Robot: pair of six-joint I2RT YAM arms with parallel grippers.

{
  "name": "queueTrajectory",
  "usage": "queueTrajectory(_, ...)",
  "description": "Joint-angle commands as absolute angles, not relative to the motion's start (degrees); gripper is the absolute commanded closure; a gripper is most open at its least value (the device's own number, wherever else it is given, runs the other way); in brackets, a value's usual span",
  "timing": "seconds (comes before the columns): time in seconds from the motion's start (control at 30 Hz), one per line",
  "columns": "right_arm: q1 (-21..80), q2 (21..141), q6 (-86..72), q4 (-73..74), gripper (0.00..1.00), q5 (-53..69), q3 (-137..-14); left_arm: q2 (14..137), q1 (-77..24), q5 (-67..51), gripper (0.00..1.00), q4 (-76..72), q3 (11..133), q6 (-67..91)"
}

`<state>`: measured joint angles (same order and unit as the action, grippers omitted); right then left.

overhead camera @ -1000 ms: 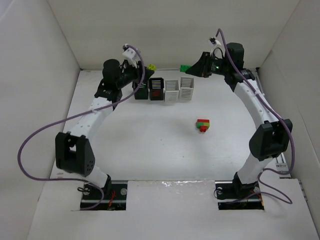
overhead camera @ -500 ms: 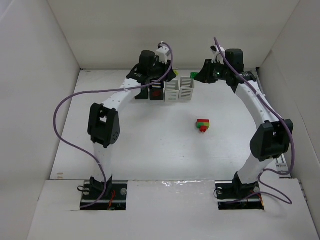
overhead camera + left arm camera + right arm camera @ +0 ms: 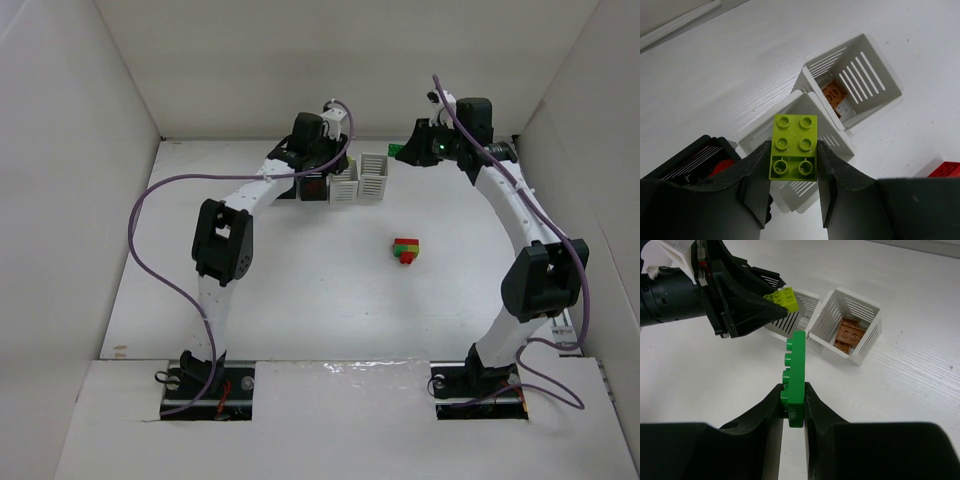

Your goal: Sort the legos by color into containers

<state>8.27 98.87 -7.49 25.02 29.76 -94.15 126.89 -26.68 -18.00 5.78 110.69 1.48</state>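
Now, two white baskets (image 3: pixel 867 75), two gripped bricks (image 3: pixel 793 146)

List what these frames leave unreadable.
- Near white basket interior: left wrist, yellow-green lego and left claw cover it.
- Red-green stack: top external, too small to count bricks; left wrist, cropped at right edge.
- Black basket contents: left wrist, left claw hides all but a red patch.
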Motion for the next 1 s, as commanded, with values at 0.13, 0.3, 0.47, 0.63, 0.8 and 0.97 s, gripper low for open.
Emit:
queueTrajectory(0.13,8.1,98.6,-6.6,24.3,1.00,30.3,-98.1,125.7,-26.5,-17.1,0.67,4.7,114.0,0.0)
queueTrajectory(0.3,8.1,99.8,-6.6,24.3,1.00,30.8,-99.2,125.1,-26.5,-20.2,0.45,2.6,113.4,0.0)
queueTrajectory(0.47,8.1,100.4,-6.6,24.3,1.00,31.4,-99.8,121.6,-26.5,-22.6,0.42,-0.4,111.9,1.1)
queueTrajectory(0.63,9.4,102.0,-6.1,23.2,1.00,32.0,-103.1,109.7,-19.4,-21.9,0.42,-18.1,94.7,14.6)
queueTrajectory(0.8,12.8,109.0,-6.1,22.7,1.00,32.7,-110.0,99.5,-12.0,-13.7,0.41,-15.8,91.1,16.4)
queueTrajectory(0.97,21.0,117.9,-6.1,22.7,1.00,30.8,-124.6,91.1,-6.6,-12.0,0.40,-11.1,84.2,8.4)
